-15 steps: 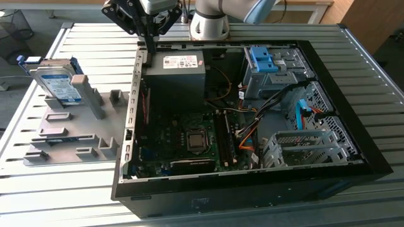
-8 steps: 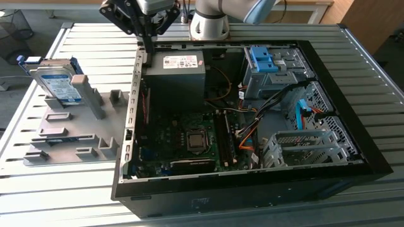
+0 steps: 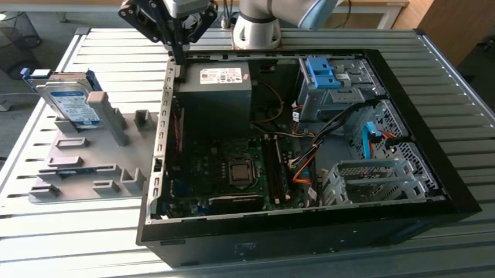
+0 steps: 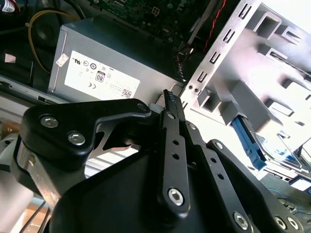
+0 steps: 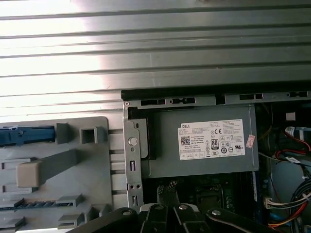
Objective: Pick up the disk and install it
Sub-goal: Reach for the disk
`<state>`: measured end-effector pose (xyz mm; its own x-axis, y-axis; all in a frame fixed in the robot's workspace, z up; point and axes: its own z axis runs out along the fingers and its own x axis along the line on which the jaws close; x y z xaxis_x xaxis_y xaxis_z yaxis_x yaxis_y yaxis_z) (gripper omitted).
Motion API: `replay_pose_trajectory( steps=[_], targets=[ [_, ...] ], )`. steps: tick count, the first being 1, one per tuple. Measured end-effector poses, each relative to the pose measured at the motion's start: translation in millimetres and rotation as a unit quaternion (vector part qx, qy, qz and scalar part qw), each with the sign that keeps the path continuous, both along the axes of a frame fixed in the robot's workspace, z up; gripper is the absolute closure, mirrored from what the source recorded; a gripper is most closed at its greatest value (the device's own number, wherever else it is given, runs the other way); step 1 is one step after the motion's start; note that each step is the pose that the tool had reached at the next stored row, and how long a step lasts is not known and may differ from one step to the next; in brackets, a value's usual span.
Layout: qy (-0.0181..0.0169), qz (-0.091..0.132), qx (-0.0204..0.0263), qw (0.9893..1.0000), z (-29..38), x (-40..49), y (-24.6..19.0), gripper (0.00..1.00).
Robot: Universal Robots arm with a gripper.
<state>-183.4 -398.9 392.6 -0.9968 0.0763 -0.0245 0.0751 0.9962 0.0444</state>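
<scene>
1. Nearest the lens in the second wrist view are the arm's black linked jaws, clenched tip to tip with nothing between them.
2. In the exterior view the jaws hang over the far corner of the open black computer case (image 3: 309, 237), at its rim on the exterior view's left. They are just beside the large grey metal box with a small white sticker (image 3: 217, 92).
3. The disk (image 3: 71, 103), a flat silver-metal hard drive with a white-and-blue label and blue side rails, stands on edge and tilted. It is at the far end of a grey plastic fixture plate (image 3: 101, 152), against an upright grey post (image 3: 108, 116).
4. The disk is outside the case, on the exterior view's left, and well apart from the jaws.
5. Fixture plate and case both rest on the ribbed silver metal tabletop (image 3: 69, 231).
6. Inside the case, a bare blue plastic bracket (image 3: 320, 72) sits on the grey drive cage at the far side, and a dark circuit board (image 3: 232, 171) covers the floor.
</scene>
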Motion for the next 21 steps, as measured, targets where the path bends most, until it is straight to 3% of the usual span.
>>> replay_pose_trajectory(
  steps=[21],
  targets=[
    [0.0,0.0,0.0,1.0,-0.3,-12.9,0.0,0.89]
  ],
)
